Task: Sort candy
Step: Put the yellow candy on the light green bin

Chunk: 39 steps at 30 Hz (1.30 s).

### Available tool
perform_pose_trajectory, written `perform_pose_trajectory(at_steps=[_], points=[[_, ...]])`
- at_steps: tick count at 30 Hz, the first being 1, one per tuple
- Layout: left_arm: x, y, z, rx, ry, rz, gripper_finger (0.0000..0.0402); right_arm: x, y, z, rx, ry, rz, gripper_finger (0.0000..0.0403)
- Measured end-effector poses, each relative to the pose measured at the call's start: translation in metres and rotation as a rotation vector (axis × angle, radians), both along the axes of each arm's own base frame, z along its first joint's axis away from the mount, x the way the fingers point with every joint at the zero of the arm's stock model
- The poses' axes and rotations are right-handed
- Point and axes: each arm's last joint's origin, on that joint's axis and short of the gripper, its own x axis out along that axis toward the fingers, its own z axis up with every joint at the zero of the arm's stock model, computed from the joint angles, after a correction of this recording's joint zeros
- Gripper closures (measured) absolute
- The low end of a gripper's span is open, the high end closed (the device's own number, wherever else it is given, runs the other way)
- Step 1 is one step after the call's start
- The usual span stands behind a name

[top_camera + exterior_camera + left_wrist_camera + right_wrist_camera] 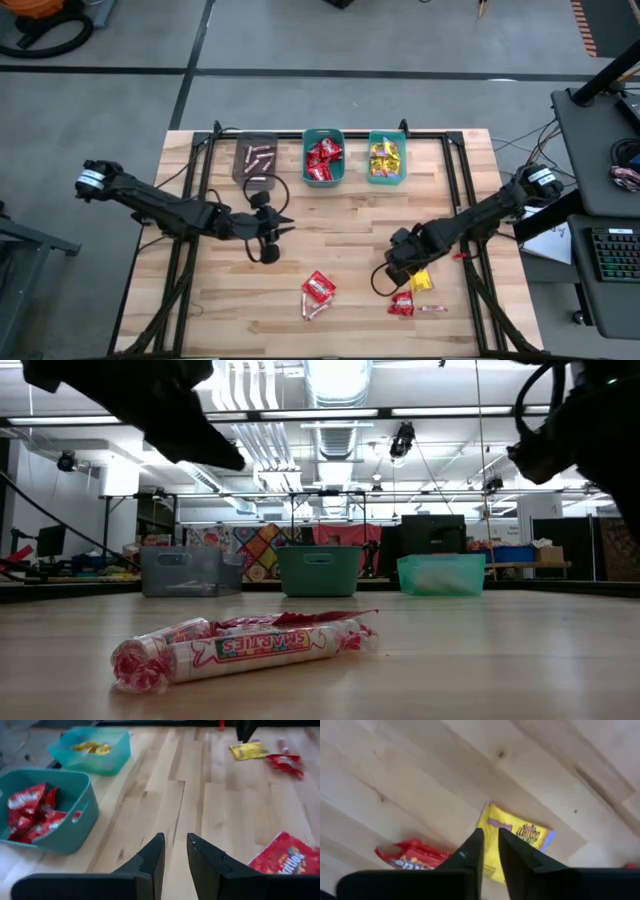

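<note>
Three bins (323,156) line the table's (340,232) twelve o'clock edge. Loose candy (318,288) lies toward six o'clock, more candy (420,281) at four o'clock.

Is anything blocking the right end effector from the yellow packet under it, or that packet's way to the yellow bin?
Nothing visible does. The right end effector hangs directly over the yellow packet, with a red packet lying off to one side. Bare wood lies between it and the bin of yellow candy.
</note>
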Motion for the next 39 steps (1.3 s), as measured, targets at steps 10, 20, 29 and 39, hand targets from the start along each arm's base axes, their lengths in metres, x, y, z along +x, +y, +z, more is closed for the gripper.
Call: perform_pose_trajectory(at_steps=[10,20,29,39], points=[[-0.048,0.012,0.006,0.015,-0.135,-0.068,0.0363,-0.007,0.014,0.000,0.000,0.017,-0.026,0.0241],[-0.090,0.021,-0.011,-0.006,-0.382,-0.178,0.0364,-0.020,0.025,-0.008,-0.012,0.059,-0.087,0.0171],[-0.111,0.027,-0.008,0.030,-0.423,-0.197,0.0364,-0.026,0.032,-0.019,0.006,0.042,-0.108,0.0144],[-0.122,0.029,-0.030,-0.030,-0.421,-0.207,0.0364,-0.031,0.036,-0.037,0.009,0.045,-0.179,0.0142]])
